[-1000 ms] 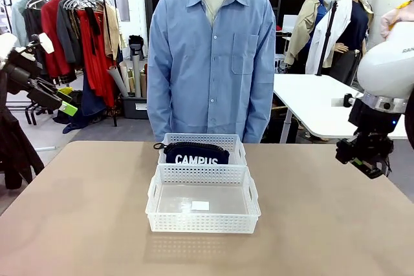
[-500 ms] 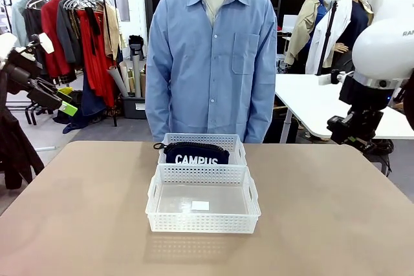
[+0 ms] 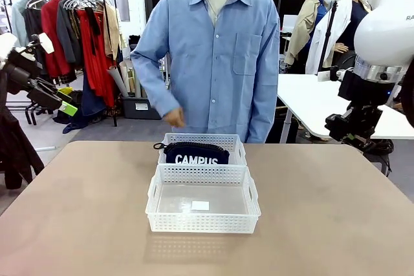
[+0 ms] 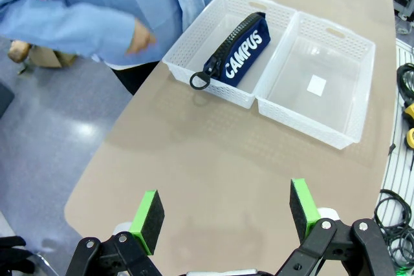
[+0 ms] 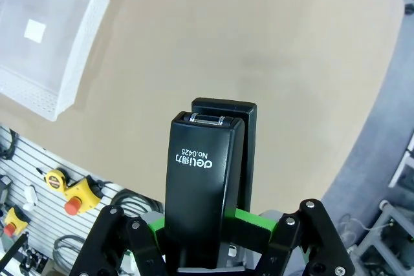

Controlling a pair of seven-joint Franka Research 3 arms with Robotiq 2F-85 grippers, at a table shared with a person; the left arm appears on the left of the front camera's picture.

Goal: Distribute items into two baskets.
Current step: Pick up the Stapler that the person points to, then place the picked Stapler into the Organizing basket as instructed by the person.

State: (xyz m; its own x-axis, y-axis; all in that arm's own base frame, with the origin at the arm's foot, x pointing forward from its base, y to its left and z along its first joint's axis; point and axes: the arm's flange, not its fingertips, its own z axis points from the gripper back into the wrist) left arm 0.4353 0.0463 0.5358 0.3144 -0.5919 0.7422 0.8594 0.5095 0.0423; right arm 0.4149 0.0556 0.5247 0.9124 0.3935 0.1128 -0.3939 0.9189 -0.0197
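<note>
The person across the surface point(image 3: 77, 224) has raised one arm since a second ago: a hand point(image 3: 173, 118) now hangs just above the far basket's point(image 3: 234, 141) eleven o'clock corner, where before both arms hung out of sight. The right arm has climbed too; it sat low over the surface's three o'clock edge a second ago and now stands higher and farther back, its right end effector point(image 3: 358, 135) dark and hard to read from the front.

The right wrist view settles it: the right end effector point(image 5: 213, 221) is pinching the black stapler point(image 5: 204, 192) between its green pads, the stapler standing up along the fingers with white print on its top, well above bare surface. A corner of the near basket point(image 5: 77, 43) shows at ten o'clock in that view.

The left wrist view gives what the front cannot: the left end effector point(image 4: 223, 210) with its fingers spread wide and nothing between them, looking down on both baskets from the side. There the navy pouch point(image 4: 239, 50) lies on its long edge in the far basket point(image 4: 194, 37), zip upward, pull ring hanging over the rim. The near basket point(image 4: 349, 127) holds only its white label point(image 4: 315, 84).

From the front, the pouch point(image 3: 194, 154) shows its CAMPUS lettering behind the near basket point(image 3: 204, 224); the two baskets touch, one at twelve o'clock of the other.
</note>
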